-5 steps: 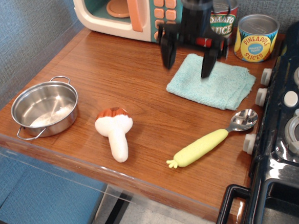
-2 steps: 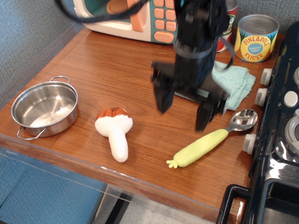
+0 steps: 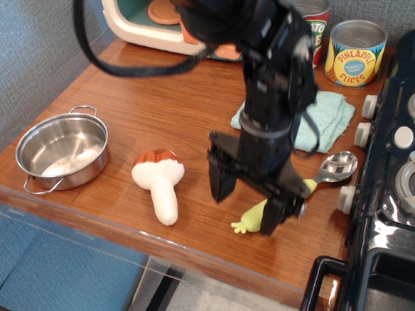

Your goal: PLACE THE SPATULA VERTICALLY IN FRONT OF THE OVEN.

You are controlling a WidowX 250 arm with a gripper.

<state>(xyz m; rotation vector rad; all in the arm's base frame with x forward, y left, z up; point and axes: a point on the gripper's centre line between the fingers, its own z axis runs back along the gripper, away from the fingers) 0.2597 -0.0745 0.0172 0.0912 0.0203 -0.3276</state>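
The spatula lies on the wooden table near the front right. Its frilled yellow-green handle end (image 3: pixel 249 219) and its shiny metal bowl head (image 3: pixel 338 166) show; the middle of the handle is hidden behind my gripper. My gripper (image 3: pixel 248 202) is open, its two black fingers straddling the handle from above, one finger (image 3: pixel 222 177) on the left and one on the right. The oven (image 3: pixel 156 15) with cream and teal body and peach buttons stands at the back, partly hidden by my arm.
A white plush mushroom (image 3: pixel 160 183) lies left of the gripper. A steel pot (image 3: pixel 62 151) sits at the front left. A teal cloth (image 3: pixel 326 122) and two cans (image 3: pixel 355 52) are at the back right. The black stove (image 3: pixel 405 184) borders the right.
My gripper has come forward and down from above the teal cloth to over the spatula handle. It stays open. The spatula has not moved.
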